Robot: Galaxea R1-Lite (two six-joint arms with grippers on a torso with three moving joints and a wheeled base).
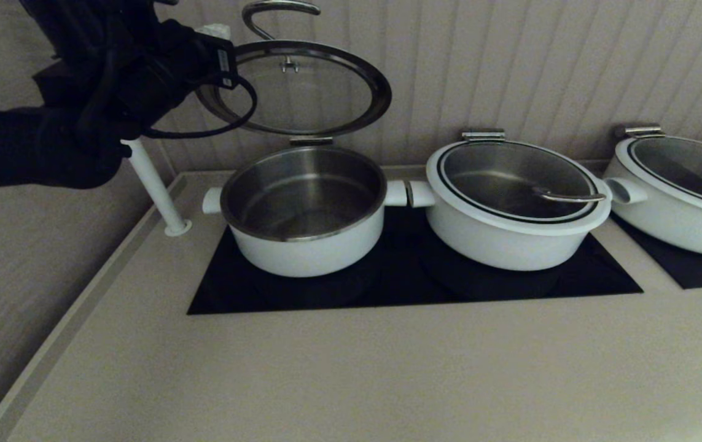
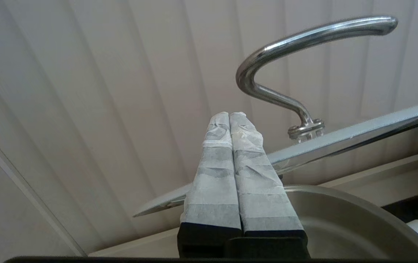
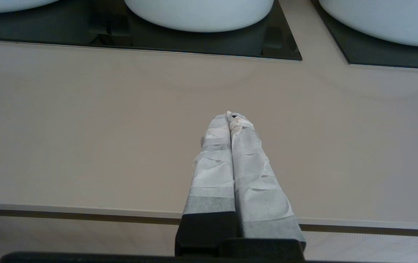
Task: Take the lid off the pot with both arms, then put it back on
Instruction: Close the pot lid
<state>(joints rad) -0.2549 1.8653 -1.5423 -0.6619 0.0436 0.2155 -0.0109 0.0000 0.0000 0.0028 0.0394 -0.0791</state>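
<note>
— Lid [image 1: 301, 92]?
— Tilted up on its hinge above the open pot [image 1: 304, 209], steel loop handle [image 2: 304, 58] raised toward the wall.
— Left gripper [image 2: 229, 116]?
— Clenched on nothing, just beside the lid's raised rim, below the handle.
— Right gripper [image 3: 229, 116]?
— Clenched too, empty, low over the bare worktop [image 3: 84, 128], well apart from the pots.

Beige counter [image 1: 351, 368] with a raised edge along its left side. Two black glass cooktop panels [image 1: 412, 279] set flush into it. Back wall [image 1: 541, 67] of pale vertical ribbed panelling. White post [image 1: 154, 187] stands tilted at the counter's left rear corner.
</note>
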